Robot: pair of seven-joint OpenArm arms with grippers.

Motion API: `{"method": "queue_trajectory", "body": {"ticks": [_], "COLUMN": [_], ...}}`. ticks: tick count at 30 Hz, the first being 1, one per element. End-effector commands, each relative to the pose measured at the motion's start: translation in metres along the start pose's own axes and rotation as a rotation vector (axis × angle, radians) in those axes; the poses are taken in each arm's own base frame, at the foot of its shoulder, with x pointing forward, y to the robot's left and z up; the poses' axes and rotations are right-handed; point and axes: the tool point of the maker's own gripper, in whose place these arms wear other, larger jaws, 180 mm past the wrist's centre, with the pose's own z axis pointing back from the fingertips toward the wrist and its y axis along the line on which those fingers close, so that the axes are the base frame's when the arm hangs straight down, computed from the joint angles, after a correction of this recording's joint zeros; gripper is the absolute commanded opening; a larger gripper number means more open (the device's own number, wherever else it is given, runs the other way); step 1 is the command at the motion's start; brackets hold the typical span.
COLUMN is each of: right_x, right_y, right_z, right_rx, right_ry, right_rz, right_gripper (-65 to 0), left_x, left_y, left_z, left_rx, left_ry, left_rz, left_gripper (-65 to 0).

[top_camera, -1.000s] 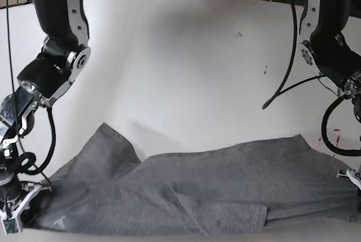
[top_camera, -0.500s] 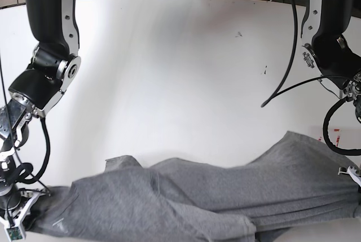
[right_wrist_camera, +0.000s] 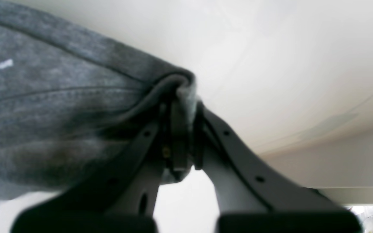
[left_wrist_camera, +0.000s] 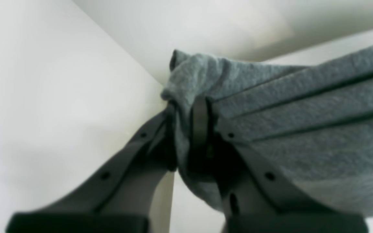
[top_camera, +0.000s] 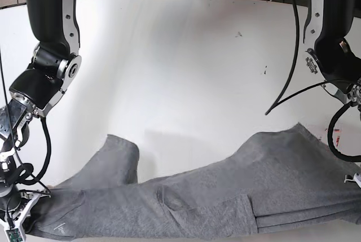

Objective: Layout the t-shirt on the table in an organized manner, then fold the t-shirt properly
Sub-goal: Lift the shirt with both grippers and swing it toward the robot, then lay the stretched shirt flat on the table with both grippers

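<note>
The t-shirt (top_camera: 214,202) is held stretched in the air above the white tabletop (top_camera: 180,73), rumpled. Both arms hold it at opposite ends — the left gripper (left_wrist_camera: 186,129) has its jaws pinched tight on a bunched grey fold, and the right gripper (right_wrist_camera: 183,129) is likewise clamped on a hemmed edge of the cloth.
</note>
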Motion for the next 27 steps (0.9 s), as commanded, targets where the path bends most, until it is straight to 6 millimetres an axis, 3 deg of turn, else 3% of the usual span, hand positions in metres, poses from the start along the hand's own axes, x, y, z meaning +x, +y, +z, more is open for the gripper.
{"method": "queue_trajectory", "body": {"ticks": [1, 6, 15, 22, 27], "right_x": [0.009, 0.004, -0.059, -0.134, -0.195], "right_y": [-0.035, -0.035, -0.015, 0.035, 0.072], "right_z": [0.011, 0.011, 0.023, 0.046, 0.069], "right_rx": [-0.107, -0.107, -0.109, -0.048, 0.01], "right_ry": [0.001, 0.014, 0.11, 0.238, 0.358], "right_rz": [-0.014, -0.017, 0.008, 0.016, -0.019], "right_gripper": [-64.7, -64.7, -64.7, -64.7, -64.7], "left_x": [0.003, 0.003, -0.046, -0.113, -0.18], "left_y": [0.029, 0.027, -0.002, -0.041, -0.067], "left_z": [0.01, 0.009, 0.003, 0.011, 0.028], "left_rx": [0.097, 0.094, 0.037, -0.036, -0.095], "left_ry": [0.014, 0.016, 0.129, 0.263, 0.408], "left_rz": [-0.001, 0.0, -0.043, -0.073, -0.068], "left_gripper": [-65.0, -65.0, -65.0, -65.0, -65.0]}}
